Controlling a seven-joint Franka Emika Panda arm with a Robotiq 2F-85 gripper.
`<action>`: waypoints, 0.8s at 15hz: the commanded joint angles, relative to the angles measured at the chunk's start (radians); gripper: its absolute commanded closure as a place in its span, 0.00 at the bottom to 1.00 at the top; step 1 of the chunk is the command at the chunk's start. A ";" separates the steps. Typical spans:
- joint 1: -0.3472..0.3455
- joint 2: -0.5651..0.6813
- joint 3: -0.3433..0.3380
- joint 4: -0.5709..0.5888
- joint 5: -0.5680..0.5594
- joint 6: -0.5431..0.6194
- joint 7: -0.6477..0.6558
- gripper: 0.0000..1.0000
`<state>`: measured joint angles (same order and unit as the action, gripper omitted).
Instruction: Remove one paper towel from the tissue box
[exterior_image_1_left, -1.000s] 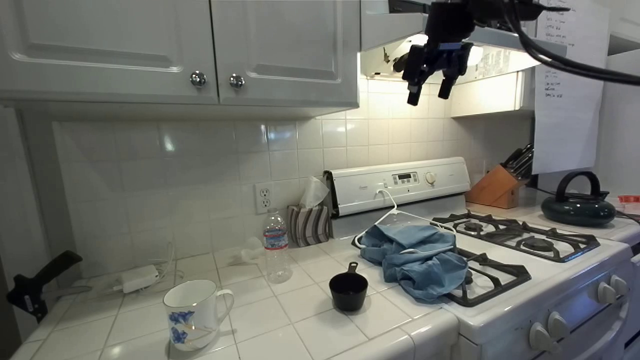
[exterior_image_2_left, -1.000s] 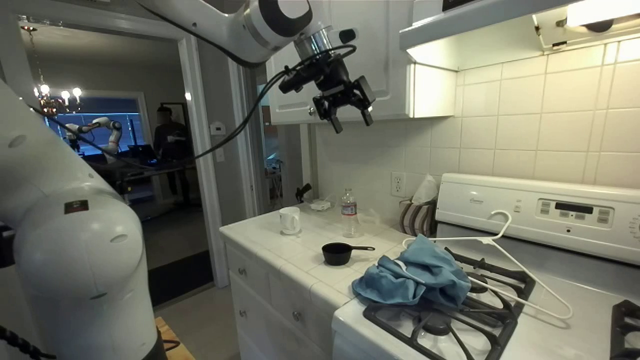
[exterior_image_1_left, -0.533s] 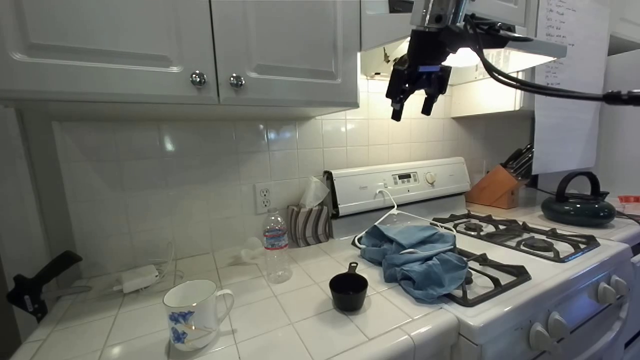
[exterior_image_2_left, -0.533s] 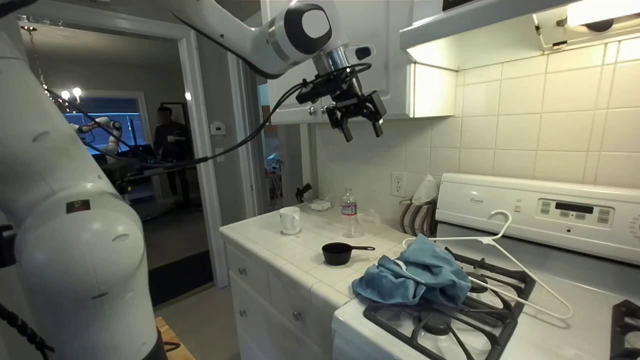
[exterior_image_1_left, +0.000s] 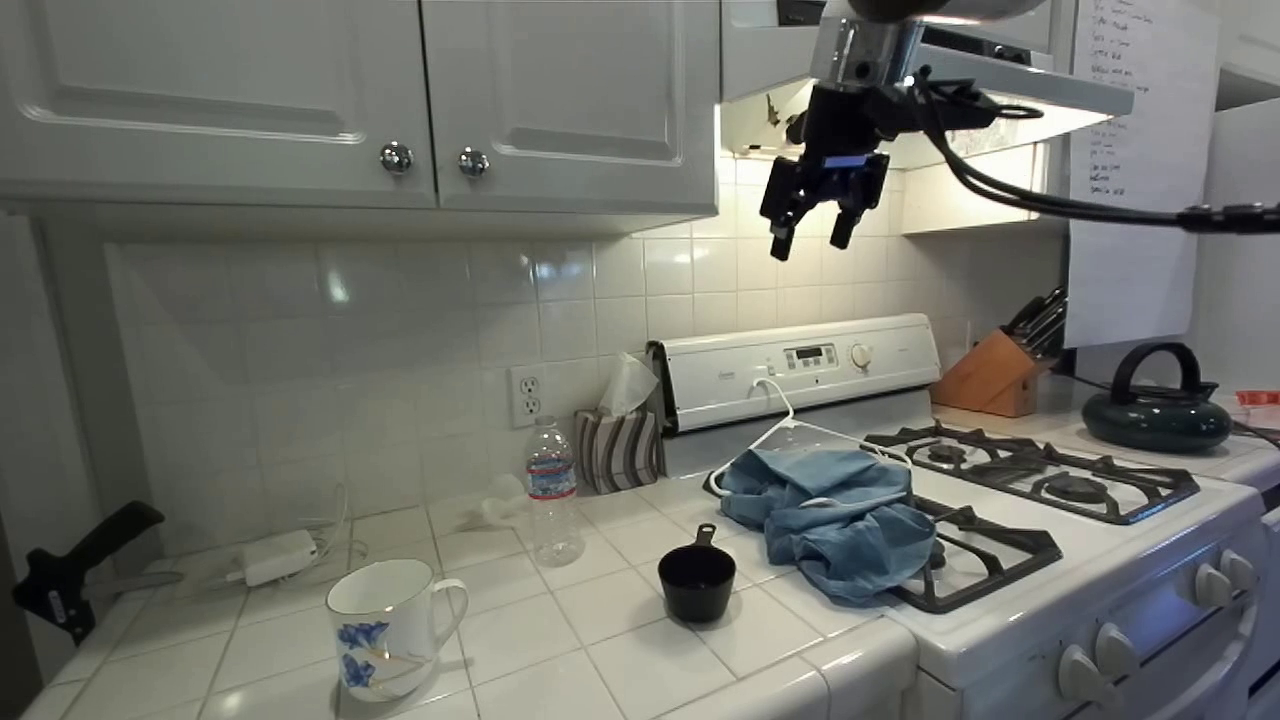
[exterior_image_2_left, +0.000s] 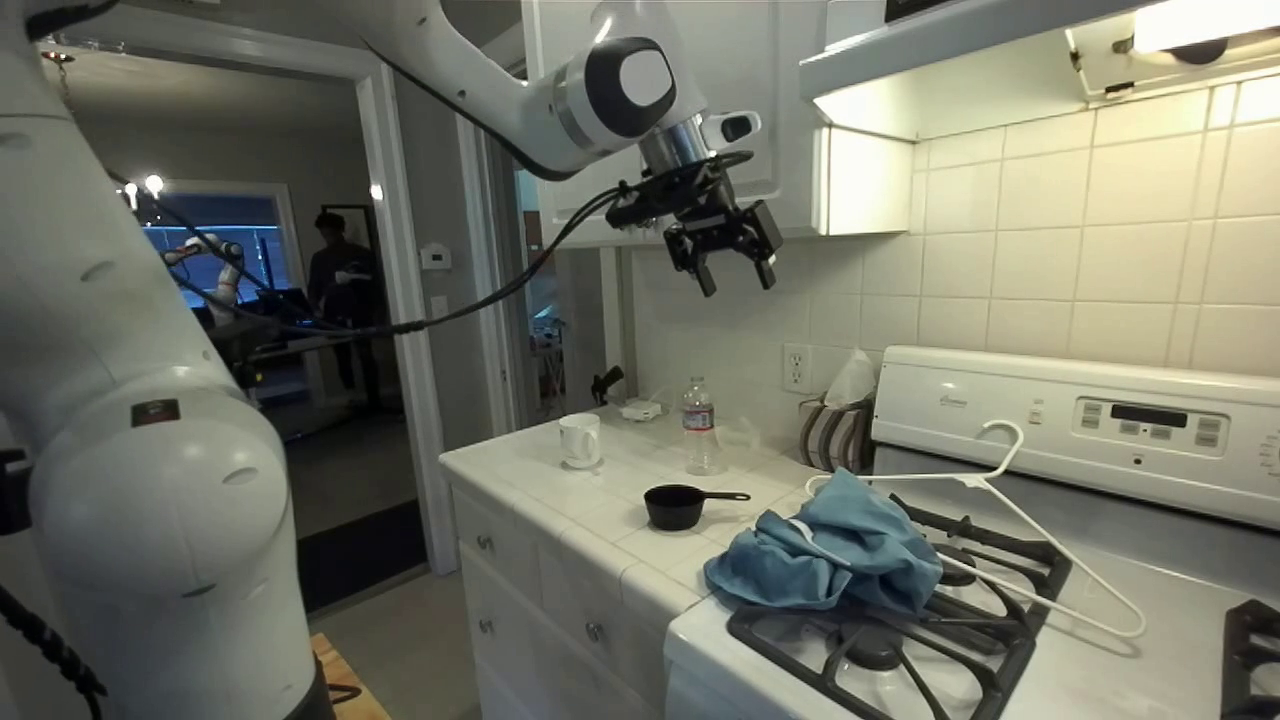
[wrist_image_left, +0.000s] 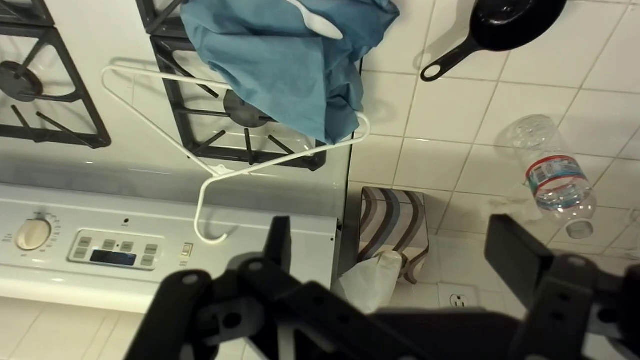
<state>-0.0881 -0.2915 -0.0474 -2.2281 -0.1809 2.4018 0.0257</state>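
The tissue box (exterior_image_1_left: 618, 455) has brown, grey and white wavy stripes and stands on the counter against the stove's side. It also shows in an exterior view (exterior_image_2_left: 835, 437) and in the wrist view (wrist_image_left: 392, 215). A white paper towel (exterior_image_1_left: 628, 385) sticks up from its top, also seen in an exterior view (exterior_image_2_left: 852, 380) and the wrist view (wrist_image_left: 372, 280). My gripper (exterior_image_1_left: 811, 242) is open and empty, high above the counter and stove, apart from the box. It also shows in an exterior view (exterior_image_2_left: 737, 281). In the wrist view, the box lies between the two fingers (wrist_image_left: 394, 242).
A plastic bottle (exterior_image_1_left: 553, 495) stands beside the box. A black cup with handle (exterior_image_1_left: 697, 582) and a mug (exterior_image_1_left: 390, 630) are on the counter. Blue cloth (exterior_image_1_left: 830, 520) with a white hanger (exterior_image_1_left: 790, 422) lies on the stove. Cabinets (exterior_image_1_left: 570, 100) and a range hood (exterior_image_2_left: 960, 80) hang above.
My gripper has moved down, leftward in an exterior view and rightward in the other. It stays open. The tissue box and the counter objects have not moved.
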 joint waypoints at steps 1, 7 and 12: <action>-0.002 0.120 -0.014 0.017 0.012 0.126 -0.009 0.00; -0.018 0.335 -0.031 0.138 -0.039 0.272 0.002 0.00; 0.000 0.492 -0.058 0.330 -0.108 0.253 0.026 0.00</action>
<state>-0.1025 0.0958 -0.0924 -2.0300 -0.2388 2.6710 0.0258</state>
